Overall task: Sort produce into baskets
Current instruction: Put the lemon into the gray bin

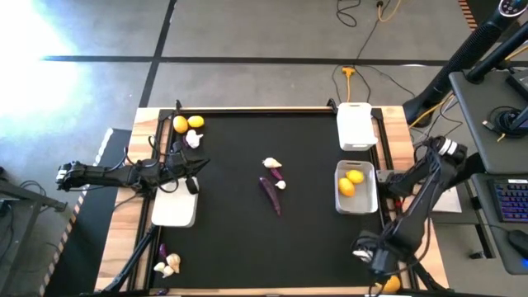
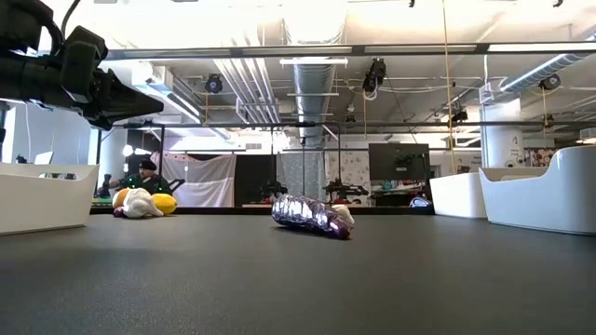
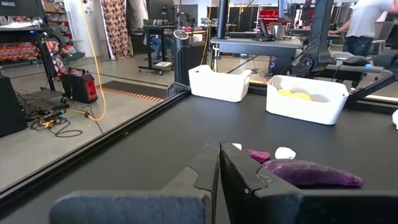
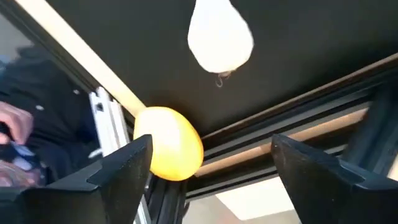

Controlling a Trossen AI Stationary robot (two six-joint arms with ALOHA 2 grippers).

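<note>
Lemon (image 4: 169,152), lying at the table's near right edge, sits between the wide-open, empty fingers of the right gripper (image 4: 208,163), probably lined up for a grab, while farther off the two-lemon basket (image 1: 356,188) waits and the shut left gripper (image 3: 219,163) idles.

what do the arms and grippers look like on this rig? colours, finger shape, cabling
Both arms are dark, near-black jointed links. The left arm ends in a black gripper with black cabling alongside; the right arm has a light grey collar near its upper joint. The left gripper has flat matte-black fingers with stepped inner edges. The right gripper has similar blocky black fingers with angled tips.
</note>
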